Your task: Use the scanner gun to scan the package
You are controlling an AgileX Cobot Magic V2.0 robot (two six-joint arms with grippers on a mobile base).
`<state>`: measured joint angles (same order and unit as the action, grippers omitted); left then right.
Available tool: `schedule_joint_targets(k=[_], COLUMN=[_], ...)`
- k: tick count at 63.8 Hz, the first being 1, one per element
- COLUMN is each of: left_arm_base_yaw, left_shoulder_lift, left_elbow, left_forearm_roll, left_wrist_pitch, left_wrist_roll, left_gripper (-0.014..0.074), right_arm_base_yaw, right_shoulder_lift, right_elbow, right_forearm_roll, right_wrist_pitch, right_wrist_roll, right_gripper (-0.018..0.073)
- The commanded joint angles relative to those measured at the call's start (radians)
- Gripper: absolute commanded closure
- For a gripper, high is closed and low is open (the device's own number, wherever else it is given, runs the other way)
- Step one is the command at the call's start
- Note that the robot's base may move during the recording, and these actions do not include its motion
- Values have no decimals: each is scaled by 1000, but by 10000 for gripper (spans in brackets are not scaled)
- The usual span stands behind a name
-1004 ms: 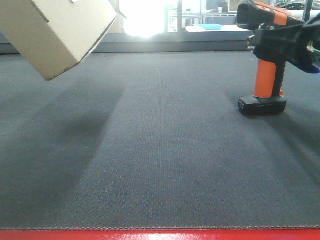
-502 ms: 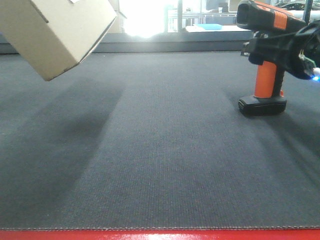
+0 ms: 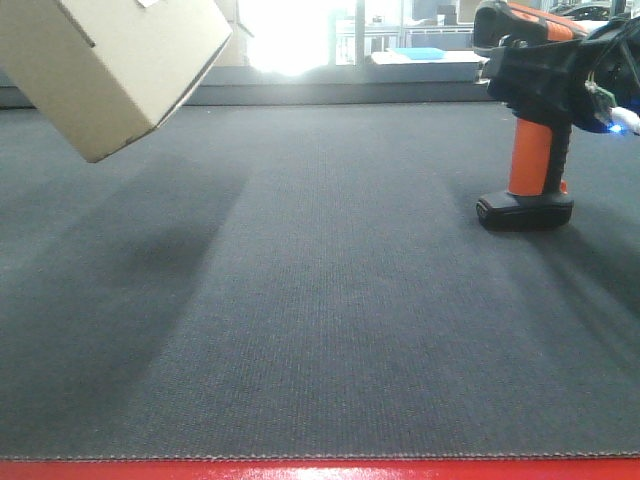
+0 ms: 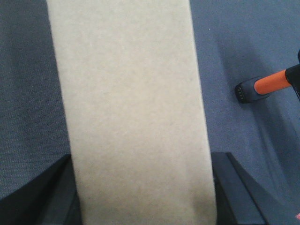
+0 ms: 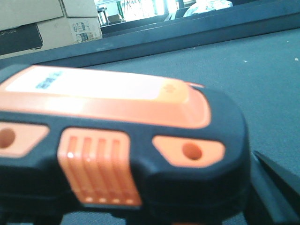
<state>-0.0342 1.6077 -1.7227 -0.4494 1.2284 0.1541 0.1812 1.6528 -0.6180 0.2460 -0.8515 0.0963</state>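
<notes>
The package, a plain cardboard box [image 3: 110, 60], hangs tilted in the air at the upper left. My left gripper [image 4: 140, 187] is shut on it, and the box [image 4: 131, 108] fills the space between the dark fingers [image 4: 234, 187]. The orange and black scanner gun [image 3: 530, 160] stands upright on its base on the dark mat at the right, and also shows in the left wrist view [image 4: 269, 84]. My right gripper [image 3: 560, 75] is around the gun's head and upper handle. In the right wrist view the gun's head [image 5: 117, 122] fills the frame, with one finger [image 5: 276, 187] just beside it.
The dark grey mat [image 3: 320, 300] has a red front edge [image 3: 320, 470] and a raised dark ledge [image 3: 350, 95] at the back. Bright windows lie beyond it. Stacked cartons [image 5: 47, 18] stand behind the table.
My right gripper has risen along the scanner gun from the handle toward the head. The gun's base has stayed on the mat. The box and left gripper have not moved.
</notes>
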Motion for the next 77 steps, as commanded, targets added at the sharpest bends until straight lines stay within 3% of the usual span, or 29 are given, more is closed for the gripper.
schedule_joint_targets(k=[1, 15, 31, 38, 52, 70, 77], left_arm_base_yaw=[1, 1, 1, 1, 1, 1, 1], left_shoulder_lift=[-2, -2, -2, -2, -2, -2, -2], left_elbow=[-4, -4, -4, -4, -4, -4, -4], left_forearm_roll=[-16, -16, -16, -16, -16, -16, -16], left_wrist_pitch=[-7, -7, -7, -7, -7, -7, -7], left_wrist_roll=[-7, -7, -7, -7, -7, -7, -7], left_gripper=[708, 708, 708, 708, 708, 708, 708], right_arm_base_yaw=[3, 3, 3, 3, 3, 3, 3], right_shoulder_lift=[2, 2, 2, 2, 2, -40, -96], right_elbow=[-7, -7, -7, -7, -7, -7, -11], right_forearm_roll=[3, 6, 108, 110, 110, 105, 93], right_wrist_pitch=[2, 23, 23, 23, 23, 13, 25], right_wrist_roll=[0, 0, 0, 0, 0, 0, -72], right_gripper=[0, 0, 33, 197, 732, 713, 713])
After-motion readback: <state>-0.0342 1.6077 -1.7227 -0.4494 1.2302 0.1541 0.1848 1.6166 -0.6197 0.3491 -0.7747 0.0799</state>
